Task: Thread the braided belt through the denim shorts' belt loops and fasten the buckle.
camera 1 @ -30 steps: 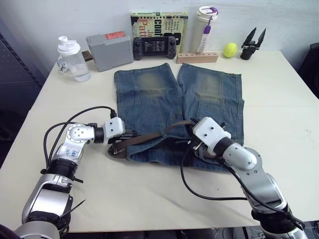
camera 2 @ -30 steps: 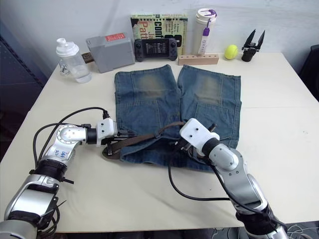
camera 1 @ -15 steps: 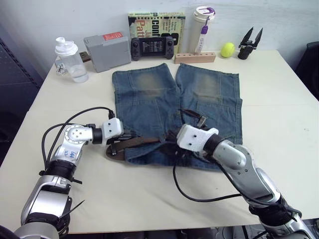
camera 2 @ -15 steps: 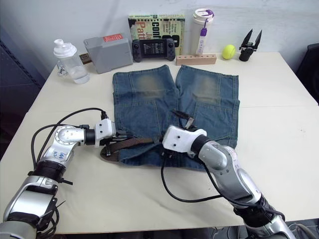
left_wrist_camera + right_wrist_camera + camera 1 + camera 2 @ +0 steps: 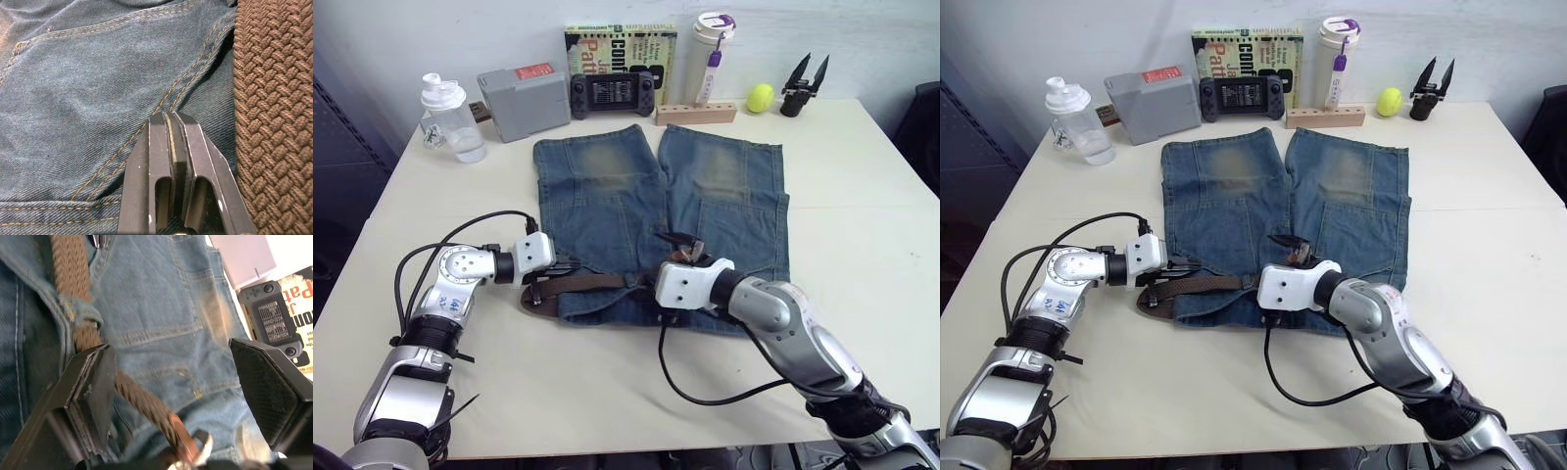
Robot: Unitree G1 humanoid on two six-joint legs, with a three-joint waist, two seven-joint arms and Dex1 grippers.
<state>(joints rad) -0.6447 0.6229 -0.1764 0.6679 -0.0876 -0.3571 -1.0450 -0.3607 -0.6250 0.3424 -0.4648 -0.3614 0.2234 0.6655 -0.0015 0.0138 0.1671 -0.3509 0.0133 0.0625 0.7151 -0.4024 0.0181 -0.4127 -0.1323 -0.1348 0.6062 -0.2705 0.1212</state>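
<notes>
denim shorts (image 5: 656, 211): flat, mid-desk, waistband toward near edge
braided belt (image 5: 592, 282): along waistband, under belt loop (image 5: 80, 316)
buckle (image 5: 690, 247): raised

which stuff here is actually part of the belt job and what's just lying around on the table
Part of the job:
belt
shorts
belt loop
buckle
left gripper, shut on the shorts
right gripper, open around the belt

Just lying about:
shaker bottle
grey box
game console
book
tumbler
wooden block
tennis ball
spare gripper

denim shorts (image 5: 607, 211): faded matt cloth | braided belt (image 5: 269, 122): rough woven | table (image 5: 862, 206): smooth matt
</notes>
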